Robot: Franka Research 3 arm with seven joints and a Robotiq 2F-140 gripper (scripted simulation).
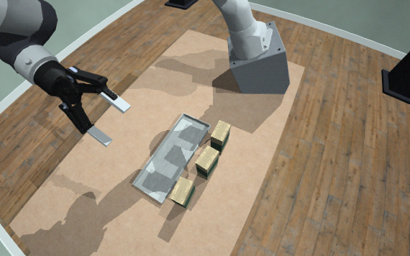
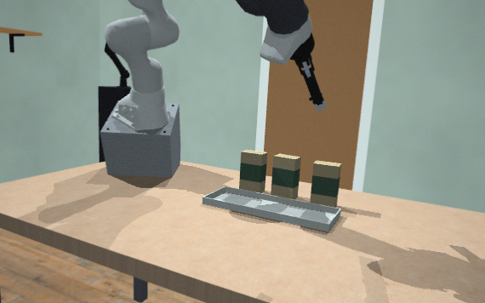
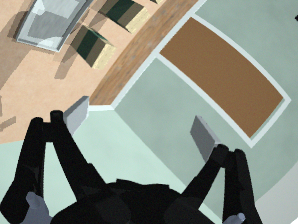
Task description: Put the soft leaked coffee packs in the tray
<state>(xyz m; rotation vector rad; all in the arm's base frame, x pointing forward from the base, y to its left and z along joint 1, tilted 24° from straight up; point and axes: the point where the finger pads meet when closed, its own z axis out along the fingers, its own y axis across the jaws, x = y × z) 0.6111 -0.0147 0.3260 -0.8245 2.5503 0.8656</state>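
Three coffee packs, beige with a dark green band, stand upright in a row beside the tray (image 1: 170, 156) (image 2: 267, 213) (image 3: 44, 26): the pack nearest the robot base (image 1: 220, 134) (image 2: 253, 172), the middle pack (image 1: 207, 160) (image 2: 286, 176) (image 3: 122, 13) and the pack farthest from the base (image 1: 183, 192) (image 2: 326, 185) (image 3: 92, 46). The tray is shallow, grey and empty. Which packs are soft cannot be seen. My gripper (image 1: 116, 124) (image 2: 320, 106) (image 3: 141, 115) is wide open and empty, high above the table and away from the packs.
The grey robot base block (image 1: 260, 73) (image 2: 140, 151) stands on the table (image 1: 251, 158) (image 2: 144, 230) beyond the row's near-base end. The arm's shadows fall across the table and tray. A brown door (image 2: 314, 128) (image 3: 222, 75) is in the wall behind.
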